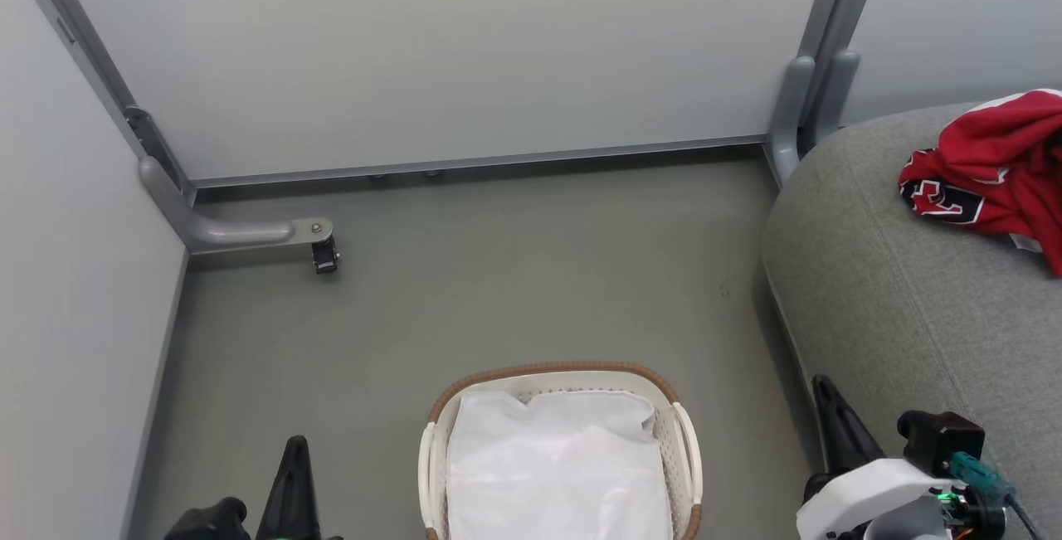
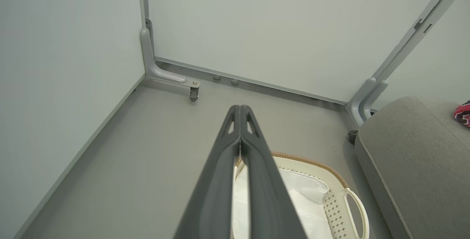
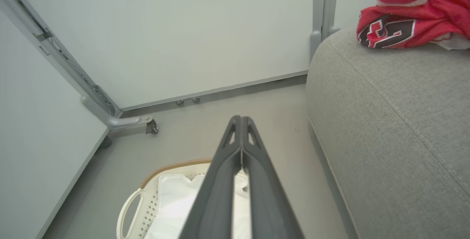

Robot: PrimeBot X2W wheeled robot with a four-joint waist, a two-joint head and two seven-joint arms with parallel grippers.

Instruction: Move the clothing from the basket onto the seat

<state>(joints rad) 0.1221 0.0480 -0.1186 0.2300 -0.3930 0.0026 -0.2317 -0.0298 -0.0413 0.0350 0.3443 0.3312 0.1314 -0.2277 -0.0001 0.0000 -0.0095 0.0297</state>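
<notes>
**A:** Where's the clothing point(image 1: 987, 167) now?

**B:** Up and to the right of the basket point(image 1: 572, 367), bunched in a red heap on the seat point(image 1: 896, 291). I can make out black-and-white lettering and some white trim. I can't tell whether the heap is one piece or two.

**A:** And in the basket?

**B:** Only the white liner point(image 1: 556, 465), crumpled, with nothing red on it. The basket's near end is cut off at the bottom of the head view, so I can't vouch for that part.

**A:** What about the hands?

**B:** The left gripper point(image 2: 240, 108) sits to the basket's left with its fingers pressed together, holding nothing. The right gripper point(image 3: 241, 118) is to the basket's right, by the seat's edge. It's closed and empty too.

**A:** So what's the step?

**B:** I'd say it's a check, with the moving apparently done. To do it well, tilt the head down until the basket's whole rim is in view, and look into the liner's folds for red cloth.

**A:** And if something turns up?

**B:** Spread the fingers before reaching in. Pinch only the red cloth, high on a fold. The liner is loose, so it could easily get caught in the pinch and come up as well. Lift straight up until the cloth is above the basket's rim, then carry it right across the strip of floor point(image 1: 498, 291). Set it down well in from the seat's rounded edge so it can't slide off.
</notes>
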